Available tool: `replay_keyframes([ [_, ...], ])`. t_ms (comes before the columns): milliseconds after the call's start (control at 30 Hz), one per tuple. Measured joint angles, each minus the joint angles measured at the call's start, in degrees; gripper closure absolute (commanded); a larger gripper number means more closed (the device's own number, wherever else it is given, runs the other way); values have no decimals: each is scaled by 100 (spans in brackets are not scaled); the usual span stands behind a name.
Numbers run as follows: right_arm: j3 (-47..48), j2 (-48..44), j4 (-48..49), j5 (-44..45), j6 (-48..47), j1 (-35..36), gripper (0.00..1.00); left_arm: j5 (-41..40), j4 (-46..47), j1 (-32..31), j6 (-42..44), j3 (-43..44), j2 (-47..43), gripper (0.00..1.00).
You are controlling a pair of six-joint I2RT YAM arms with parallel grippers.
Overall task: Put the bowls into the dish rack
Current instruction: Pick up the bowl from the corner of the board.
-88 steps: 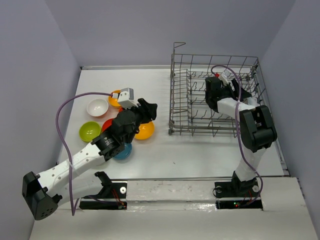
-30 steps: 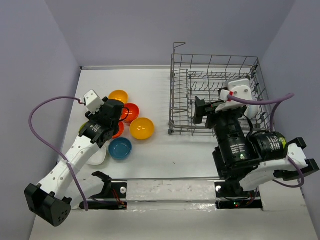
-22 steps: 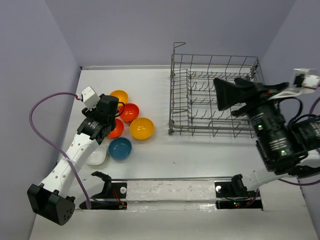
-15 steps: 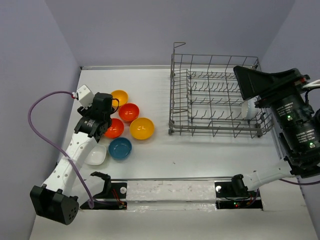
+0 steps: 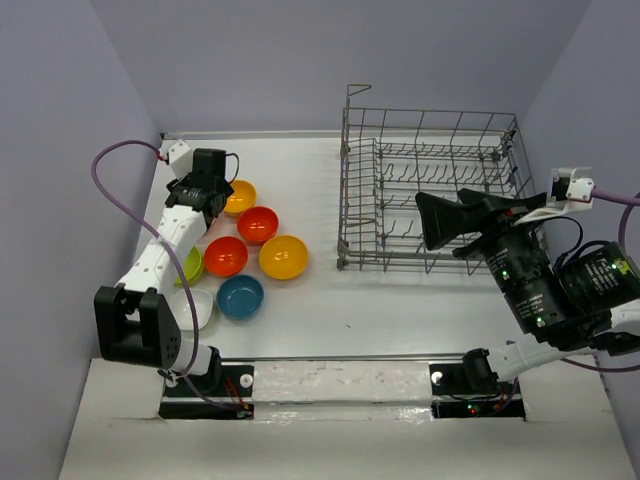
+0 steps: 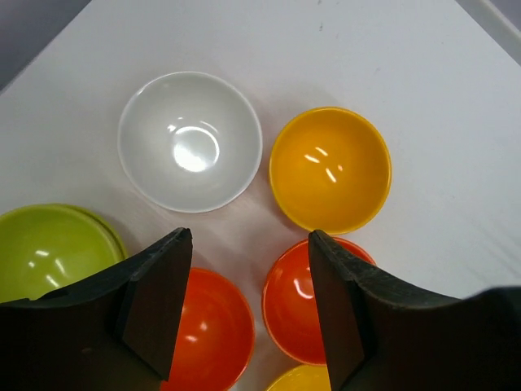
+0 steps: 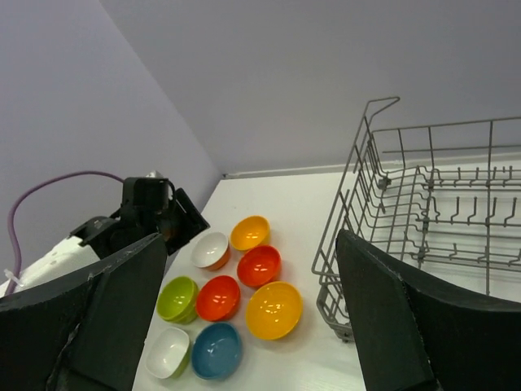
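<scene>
Our left gripper (image 6: 248, 305) stands partly open with nothing between its fingers (image 6: 155, 309), above the cluster of bowls on the table (image 5: 320, 180). Straight ahead of its fingertips sit a round white bowl (image 6: 190, 140) on the left and an orange-yellow bowl (image 6: 330, 169) on the right, just beside each other. Under the gap between the jaws lie two red-orange bowls (image 6: 207, 330), each partly hidden by a finger. Outside the left finger we see a lime green bowl (image 6: 49, 248) with a second rim showing at its edge. A bigger yellow bowl (image 6: 305, 379) peeks in at the nearest edge of that view. Farther back toward the arm's base, the right wrist camera shows a blue bowl (image 7: 216, 350) and a squarish white bowl (image 7: 168, 352) side by side. Our right gripper (image 5: 450, 220) is spread wide and holds nothing. In the top view it overlaps the near right part of the dish rack (image 5: 385, 256). It is high above the wires. Through its own camera the rack lies ahead and to the right of it, while all the bowls and the left gripper lie ahead and to the left, well apart from the rack.
</scene>
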Motion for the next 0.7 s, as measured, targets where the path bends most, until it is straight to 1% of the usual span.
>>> replay_keyframes([
  [267,-492,-505,-4,304,85,0,10,358,127,33,-87,776,1165,34],
  [433,-597,-619,17,518,79,0,9,549,236,33,-278,848,1692,36],
  [700,-874,-472,-11,702,57,0,9,752,345,33,-527,914,2339,41],
])
